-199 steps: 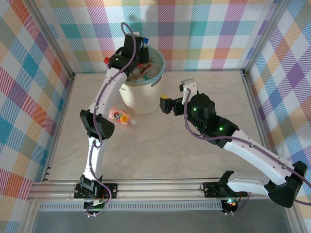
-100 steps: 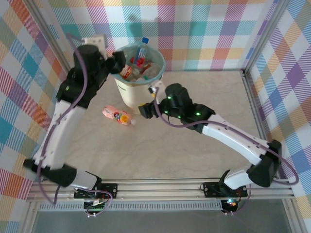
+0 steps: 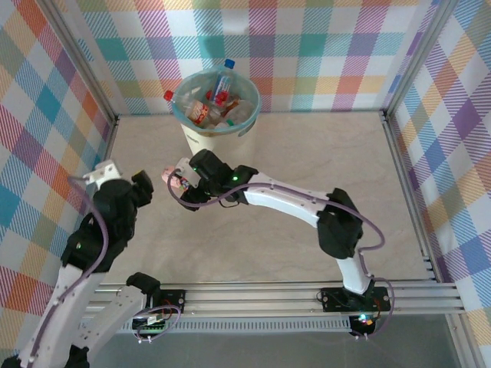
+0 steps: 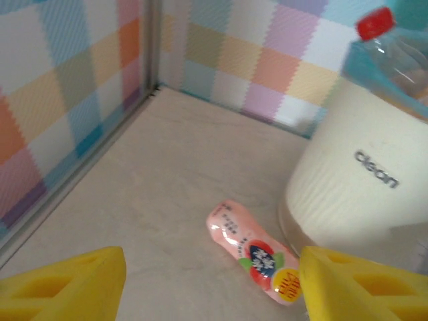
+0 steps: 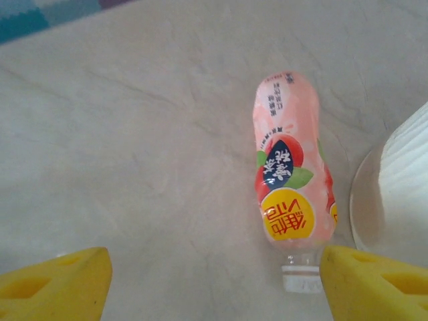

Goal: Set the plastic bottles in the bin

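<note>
One pink-labelled plastic bottle (image 5: 289, 194) lies on its side on the table, its white cap (image 5: 299, 277) toward my right wrist camera, close beside the base of the bin (image 5: 401, 194). My right gripper (image 5: 214, 287) stands open above it, and the cap end sits just inside the right fingertip (image 5: 378, 281). From the top, this gripper (image 3: 182, 184) covers most of the bottle (image 3: 169, 177). The cream bin (image 3: 201, 142) holds several bottles (image 3: 219, 100). My left gripper (image 4: 210, 294) is open and holds nothing, facing the pink bottle (image 4: 257, 252) from a short way off.
A red-capped bottle (image 4: 374, 23) sticks up above the bin's rim. The checked left wall (image 3: 46, 153) and its metal rail run close beside my left arm (image 3: 100, 230). Bare tabletop (image 3: 307, 153) spreads to the right of the bin.
My left arm has pulled back from over the bin to the near left. My right arm has swung left across the table, bringing its gripper over the pink bottle.
</note>
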Robot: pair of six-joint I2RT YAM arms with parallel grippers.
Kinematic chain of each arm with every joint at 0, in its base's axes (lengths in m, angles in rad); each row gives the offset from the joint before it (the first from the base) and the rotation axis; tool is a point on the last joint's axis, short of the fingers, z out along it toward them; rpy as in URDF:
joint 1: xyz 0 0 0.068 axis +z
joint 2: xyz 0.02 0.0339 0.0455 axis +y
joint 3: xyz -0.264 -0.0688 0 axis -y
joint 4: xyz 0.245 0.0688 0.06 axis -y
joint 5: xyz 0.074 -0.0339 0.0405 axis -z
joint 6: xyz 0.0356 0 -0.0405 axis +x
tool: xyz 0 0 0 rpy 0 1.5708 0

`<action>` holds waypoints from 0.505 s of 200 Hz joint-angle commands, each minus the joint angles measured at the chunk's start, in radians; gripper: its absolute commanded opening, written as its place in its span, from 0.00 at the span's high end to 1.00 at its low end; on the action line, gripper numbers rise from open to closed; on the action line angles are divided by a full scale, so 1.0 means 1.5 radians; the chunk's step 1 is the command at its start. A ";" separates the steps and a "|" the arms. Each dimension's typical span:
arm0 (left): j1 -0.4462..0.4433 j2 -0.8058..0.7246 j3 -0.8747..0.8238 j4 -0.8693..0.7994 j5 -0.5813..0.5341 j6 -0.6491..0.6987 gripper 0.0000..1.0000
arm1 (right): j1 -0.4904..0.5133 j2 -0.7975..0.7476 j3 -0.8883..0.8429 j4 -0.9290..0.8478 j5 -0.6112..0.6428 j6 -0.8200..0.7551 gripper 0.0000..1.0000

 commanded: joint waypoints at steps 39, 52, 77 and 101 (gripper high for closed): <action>0.006 -0.102 -0.027 -0.049 -0.107 -0.015 0.30 | -0.043 0.128 0.082 -0.092 0.046 0.040 0.21; 0.006 -0.098 -0.024 -0.046 -0.108 -0.004 0.30 | -0.047 0.147 0.087 -0.099 0.039 0.038 0.20; 0.006 -0.089 -0.020 -0.039 -0.105 0.006 0.30 | -0.048 0.181 0.107 -0.120 0.024 0.023 0.23; 0.006 -0.084 -0.015 -0.032 -0.096 0.011 0.30 | -0.049 0.202 0.118 -0.128 0.013 0.021 0.32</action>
